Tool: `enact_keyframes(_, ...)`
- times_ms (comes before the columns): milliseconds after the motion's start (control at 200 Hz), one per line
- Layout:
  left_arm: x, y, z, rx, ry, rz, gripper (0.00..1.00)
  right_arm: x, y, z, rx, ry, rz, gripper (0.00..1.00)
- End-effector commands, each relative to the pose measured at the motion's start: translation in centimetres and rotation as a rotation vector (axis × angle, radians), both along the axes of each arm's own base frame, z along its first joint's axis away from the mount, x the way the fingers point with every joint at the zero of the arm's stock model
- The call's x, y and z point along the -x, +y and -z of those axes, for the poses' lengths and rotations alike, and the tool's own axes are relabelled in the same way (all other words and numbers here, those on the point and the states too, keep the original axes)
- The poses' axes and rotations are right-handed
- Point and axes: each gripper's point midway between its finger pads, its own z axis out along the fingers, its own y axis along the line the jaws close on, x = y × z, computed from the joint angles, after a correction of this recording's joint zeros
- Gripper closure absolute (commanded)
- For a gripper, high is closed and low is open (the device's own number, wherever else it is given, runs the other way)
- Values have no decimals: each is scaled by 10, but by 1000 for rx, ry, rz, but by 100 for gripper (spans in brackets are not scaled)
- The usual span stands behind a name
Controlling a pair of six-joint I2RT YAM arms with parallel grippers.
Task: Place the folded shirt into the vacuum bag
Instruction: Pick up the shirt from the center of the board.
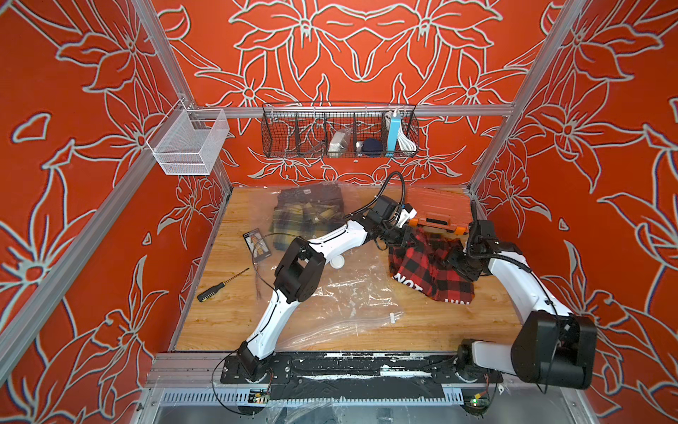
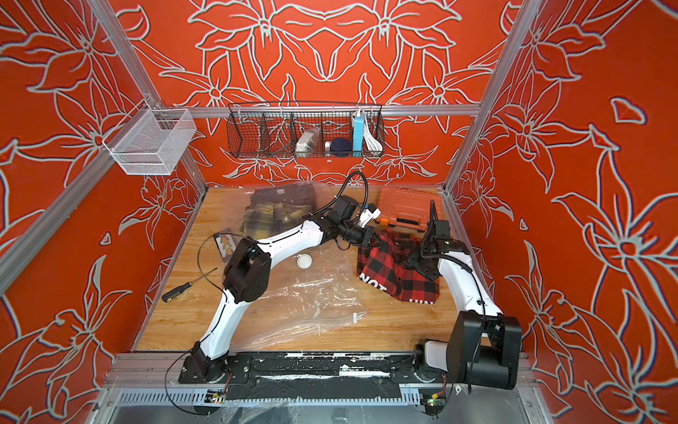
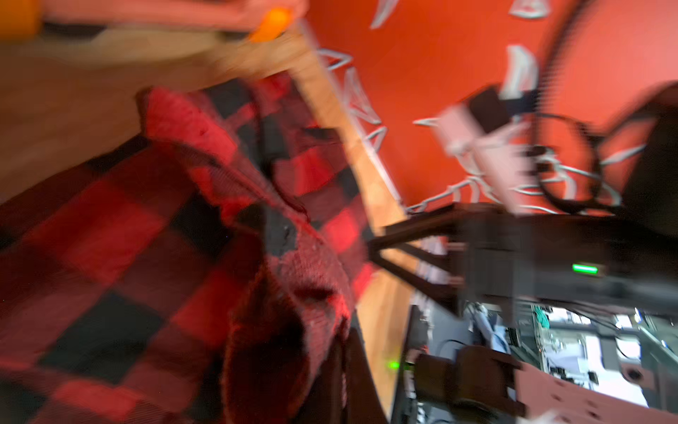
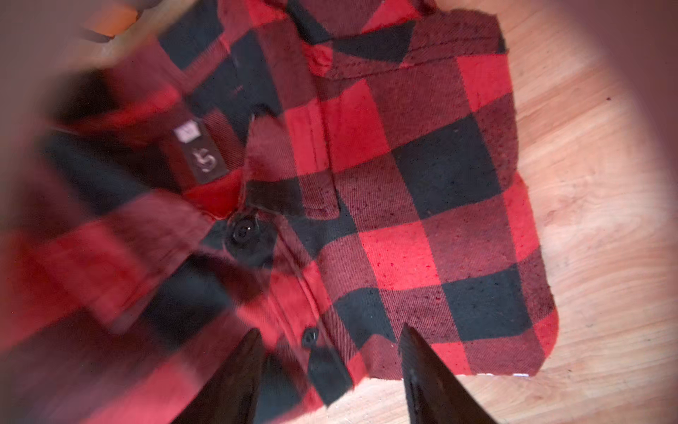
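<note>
Clamping onto the far left corner of the red-and-black plaid shirt (image 1: 422,270), the left gripper (image 1: 405,238) has its jaws pressed fully together on bunched cloth, and that corner stands raised off the wooden table (image 1: 458,326). White capitals reading "NOT" run along the shirt's near left edge in both top views; more white letters at its near hem are cut off. In the right wrist view a dark neck label (image 4: 200,154) carries a pale emblem, too blurred to read. The right gripper (image 4: 330,370) hovers over the button placket, fingers spread apart, gripping nothing. The shirt sits centre right of the frame, outside the vacuum bag (image 1: 348,293), just beside its right edge. The bag lies flat mid-table, white valve disc (image 1: 337,261) showing, lettering illegible. An orange case (image 1: 436,216) crowds the shirt's far edge; bare wood opens at lower right.
</note>
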Motion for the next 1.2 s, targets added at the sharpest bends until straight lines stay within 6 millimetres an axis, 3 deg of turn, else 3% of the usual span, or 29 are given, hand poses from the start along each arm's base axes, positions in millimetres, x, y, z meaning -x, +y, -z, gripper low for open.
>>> enact_keyframes(0, -21, 38, 71, -162, 71, -105, 100, -7, -18, -5, 46, 1, 56, 37)
enact_keyframes(155, -15, 39, 75, -164, 92, -104, 98, -7, -54, -6, 206, 37, 113, 29)
enact_keyframes(295, -9, 48, 82, -230, 112, -119, 97, -13, -84, 4, 285, 76, 146, 8)
enact_keyframes(495, -8, 55, 83, -271, 110, -130, 97, -43, -62, 40, 79, 85, 53, 3)
enact_keyframes(671, -11, 65, 77, -342, 54, -151, 97, -58, -40, 54, -43, 58, -7, 2)
enact_keyframes(801, -8, 69, 89, -407, 61, -148, 97, -52, -34, 72, -54, 120, -13, 2)
enact_keyframes(876, -1, 69, 86, -405, 72, -141, 94, -50, -27, 80, -91, 107, -16, 3)
enact_keyframes(986, 8, 78, 66, -415, 62, -150, 87, -65, -14, 68, -136, 49, -61, 5)
enact_keyframes(1081, 7, 98, 45, -488, 9, -196, 70, -77, -12, 49, -116, 16, -80, 5)
enact_keyframes(1196, -1, 118, 15, -545, -68, -271, 59, -71, -21, 30, -61, 29, -68, 2)
